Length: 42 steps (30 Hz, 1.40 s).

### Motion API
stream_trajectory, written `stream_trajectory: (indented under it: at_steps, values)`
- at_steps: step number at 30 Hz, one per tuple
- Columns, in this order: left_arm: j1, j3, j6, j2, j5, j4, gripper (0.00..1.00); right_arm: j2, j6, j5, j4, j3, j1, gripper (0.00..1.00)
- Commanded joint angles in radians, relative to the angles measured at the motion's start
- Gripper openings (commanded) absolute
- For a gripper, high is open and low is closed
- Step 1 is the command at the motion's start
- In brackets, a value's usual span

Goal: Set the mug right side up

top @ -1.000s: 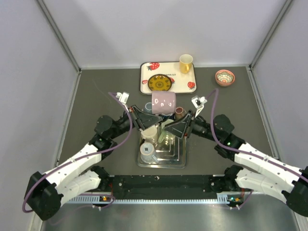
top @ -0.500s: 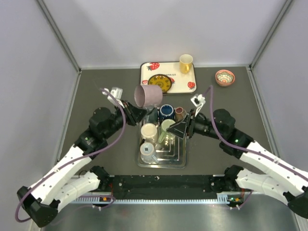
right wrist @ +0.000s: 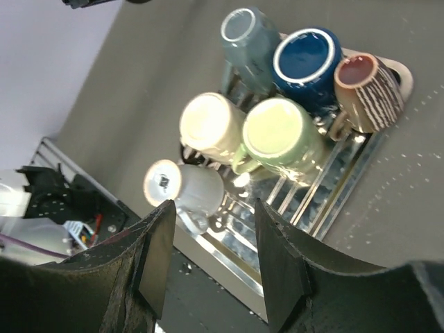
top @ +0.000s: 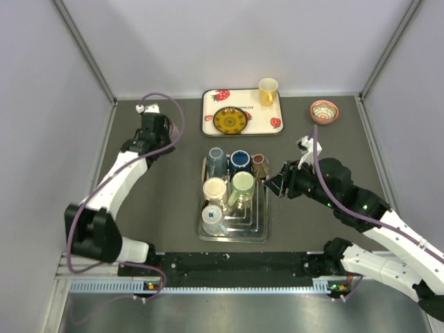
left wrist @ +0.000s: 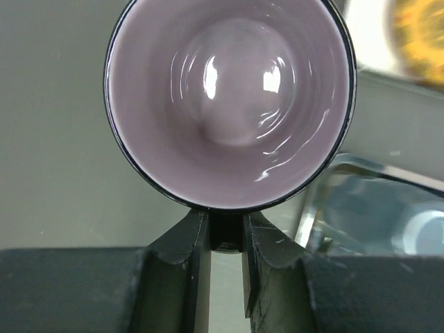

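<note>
Top external view, from the arm bases outward: a metal drying rack [top: 254,223] sits on the dark counter [top: 170,208]. It carries a white mug [top: 211,218] at the front, a cream mug [top: 215,189] and a green mug [top: 241,186] behind it. A grey-blue mug [top: 216,161], a dark blue mug [top: 240,161] and a brown striped cup [top: 259,163] stand along the back. Just right of the rack hangs the right end effector [top: 276,184], fingers spread with nothing between them.

Farther off, the left arm reaches to the far-left part of the counter. In the left wrist view, the left end effector [left wrist: 225,223] pinches the handle of the lilac mug [left wrist: 229,97], whose mouth faces that camera. From above the mug is mostly hidden under the wrist, and whether it touches the counter cannot be told.

At the back lies a strawberry tray [top: 208,125] holding a yellow plate [top: 229,120] and a yellow mug [top: 268,90]. A pink bowl [top: 324,111] sits to its right.
</note>
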<state>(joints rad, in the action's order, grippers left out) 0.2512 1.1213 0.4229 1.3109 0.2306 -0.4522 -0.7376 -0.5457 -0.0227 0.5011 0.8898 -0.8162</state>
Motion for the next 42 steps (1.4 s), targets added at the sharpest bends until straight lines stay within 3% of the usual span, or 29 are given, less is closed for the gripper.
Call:
stream_trajectory:
  at_steps: [1,15,27,28,29,32,38,41,42]
  values:
    - [-0.052,0.133,-0.052,0.15,-0.001,0.041,0.0,0.0,0.042,-0.085,0.063,-0.017,-0.008,0.49]
    - [-0.087,0.469,-0.13,0.603,0.023,-0.014,0.0,-0.085,0.078,-0.166,0.065,-0.049,-0.008,0.52]
    - [-0.084,0.534,-0.101,0.709,0.003,-0.06,0.0,-0.132,0.089,-0.189,0.053,-0.037,-0.009,0.54]
    - [-0.082,0.529,-0.099,0.711,0.007,-0.065,0.02,-0.137,0.087,-0.191,0.053,-0.037,-0.008,0.55]
    - [-0.084,0.531,-0.098,0.712,0.012,-0.071,0.13,-0.14,0.086,-0.186,0.053,-0.038,-0.008,0.55]
    - [-0.084,0.517,-0.085,0.699,0.021,-0.085,0.35,-0.143,0.084,-0.18,0.053,-0.043,-0.009,0.58]
    - [-0.084,0.476,-0.075,0.591,0.053,-0.074,0.51,-0.128,0.072,-0.184,0.053,-0.051,-0.009,0.61]
    - [-0.082,0.477,-0.053,0.518,0.076,-0.108,0.54,-0.126,0.075,-0.198,0.056,-0.049,-0.008,0.8]
    - [-0.082,0.473,-0.041,0.46,0.084,-0.117,0.55,-0.126,0.073,-0.209,0.056,-0.051,-0.008,0.97]
